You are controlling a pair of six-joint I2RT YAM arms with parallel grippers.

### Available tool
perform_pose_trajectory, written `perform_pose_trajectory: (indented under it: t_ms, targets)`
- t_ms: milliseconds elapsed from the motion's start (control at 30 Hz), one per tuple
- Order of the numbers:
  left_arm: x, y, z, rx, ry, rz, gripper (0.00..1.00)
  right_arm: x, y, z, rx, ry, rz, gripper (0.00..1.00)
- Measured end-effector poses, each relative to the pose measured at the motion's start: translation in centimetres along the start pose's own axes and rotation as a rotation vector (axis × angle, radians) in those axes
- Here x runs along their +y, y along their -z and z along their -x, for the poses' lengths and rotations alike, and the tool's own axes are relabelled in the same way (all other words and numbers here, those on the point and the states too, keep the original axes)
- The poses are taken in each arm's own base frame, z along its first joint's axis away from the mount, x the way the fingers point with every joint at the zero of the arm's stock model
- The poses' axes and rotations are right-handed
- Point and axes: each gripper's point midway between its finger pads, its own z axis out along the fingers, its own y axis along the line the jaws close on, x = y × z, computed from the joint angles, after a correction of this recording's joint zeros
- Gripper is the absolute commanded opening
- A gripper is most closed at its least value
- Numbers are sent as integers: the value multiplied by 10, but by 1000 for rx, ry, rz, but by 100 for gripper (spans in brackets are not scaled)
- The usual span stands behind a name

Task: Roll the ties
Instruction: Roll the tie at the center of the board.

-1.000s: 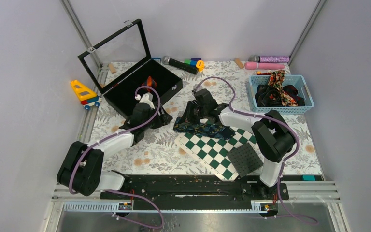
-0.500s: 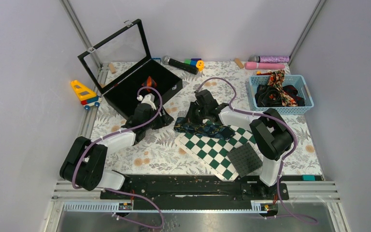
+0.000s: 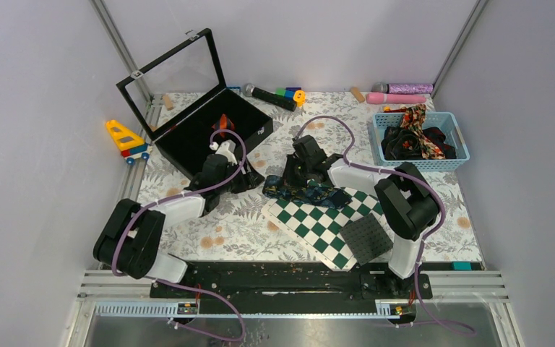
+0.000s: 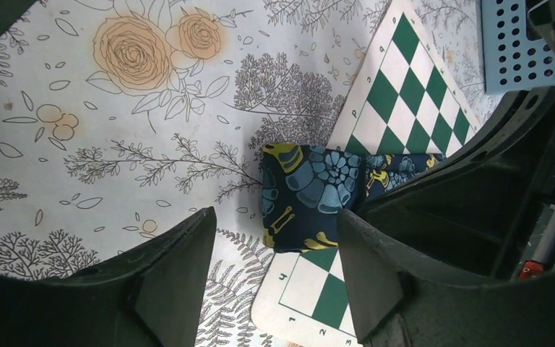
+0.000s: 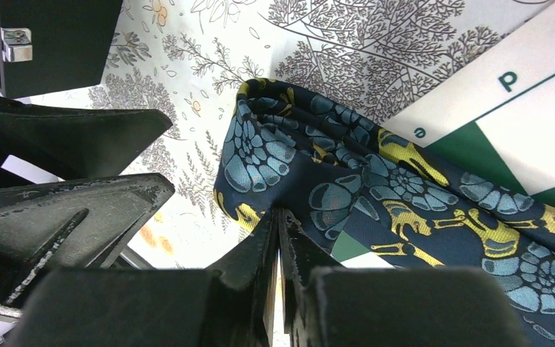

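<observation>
A dark navy tie (image 3: 308,192) with blue flowers and yellow figures lies folded across the far-left corner of the chequered board (image 3: 325,220). My right gripper (image 3: 293,178) is shut, its tips (image 5: 278,215) pinching the fabric of this tie (image 5: 354,181) near its folded left end. My left gripper (image 3: 250,178) hovers just left of that end, open, with the tie's fold (image 4: 309,194) showing beyond its gap (image 4: 274,242) and nothing between the fingers. A red-orange tie (image 3: 222,123) sits in the black box. More ties (image 3: 415,139) fill the blue basket.
The open black box (image 3: 188,137) stands behind the left gripper. A blue basket (image 3: 454,129) is at the back right. A black studded block (image 3: 366,237) lies on the board's near corner. A toy truck (image 3: 126,140) sits far left; microphones (image 3: 269,95) and pink tubes (image 3: 397,97) line the back edge.
The left arm has swung a little to the right, closer to the tie's folded end. The right gripper and the tie's end have shifted slightly right. Both grippers keep their state.
</observation>
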Motion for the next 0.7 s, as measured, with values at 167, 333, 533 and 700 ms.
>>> perform_pose_trajectory:
  t_ms: [167, 333, 533, 700]
  targets:
    - [-3, -4, -11, 33, -6, -11, 67, -4, 1, 1, -8, 2, -19, 9]
    - [-8, -11, -25, 68, -4, -33, 69, -6, 2, 0, -8, 1, -27, 9]
    - [-10, -18, -31, 87, 32, -47, 70, -8, 3, -2, -7, -1, -32, 9]
    - [-12, -23, -34, 97, 59, -64, 70, -12, 3, -1, -15, -3, -45, 9]
